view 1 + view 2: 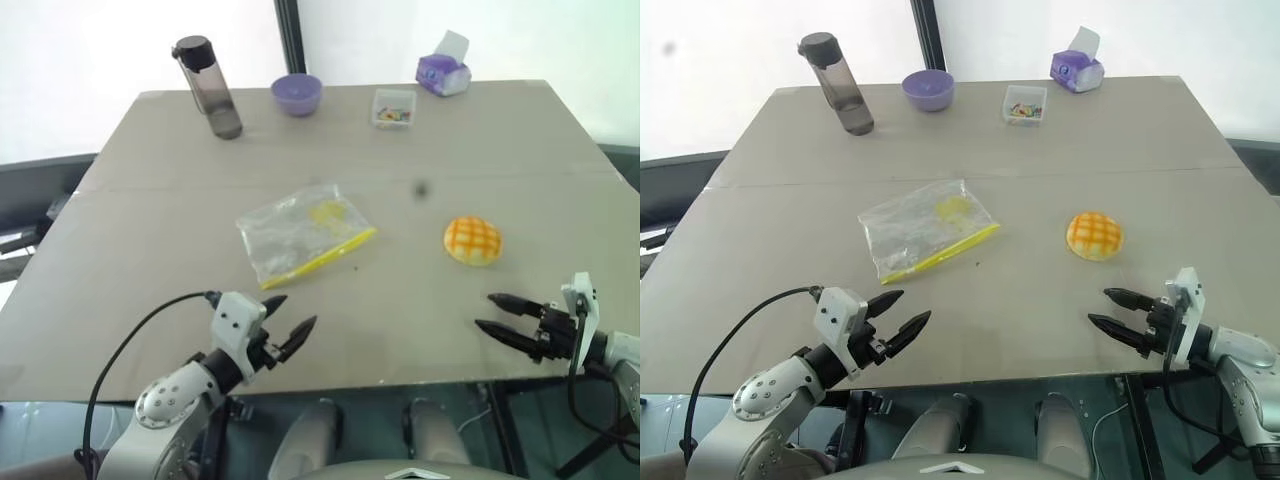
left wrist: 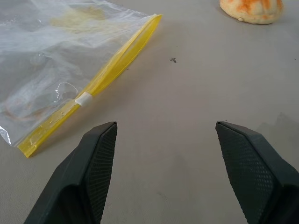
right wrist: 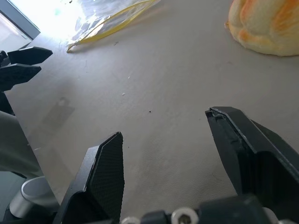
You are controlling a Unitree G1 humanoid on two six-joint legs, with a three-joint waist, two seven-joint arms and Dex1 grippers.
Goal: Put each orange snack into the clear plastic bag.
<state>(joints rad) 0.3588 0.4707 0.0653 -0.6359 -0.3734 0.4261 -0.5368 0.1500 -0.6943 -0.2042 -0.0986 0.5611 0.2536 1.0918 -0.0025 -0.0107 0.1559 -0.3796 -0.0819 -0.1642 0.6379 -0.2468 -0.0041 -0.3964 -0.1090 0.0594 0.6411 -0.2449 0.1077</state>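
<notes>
Left gripper (image 1: 290,322): nearest the camera, over the table's near edge, jaws spread wide, holding nothing, pointing toward the bag.
Right gripper (image 1: 498,315): over the near right edge, jaws parted and empty, aimed inward to the left.
Clear plastic bag (image 1: 303,233): flat on the table (image 1: 150,230) just ahead of the left gripper, yellow seal strip along the side facing the robot, faint yellow print inside.
Orange snack (image 1: 472,241): on the bare tabletop to the right of the bag, well apart from it, ahead of the right gripper, crosshatched top up, outside the bag.
Far edge, left to right: dark water bottle (image 1: 207,87) standing upright, purple bowl (image 1: 296,94), small clear box (image 1: 393,108) of colourful bits, purple tissue pack (image 1: 444,70).
</notes>
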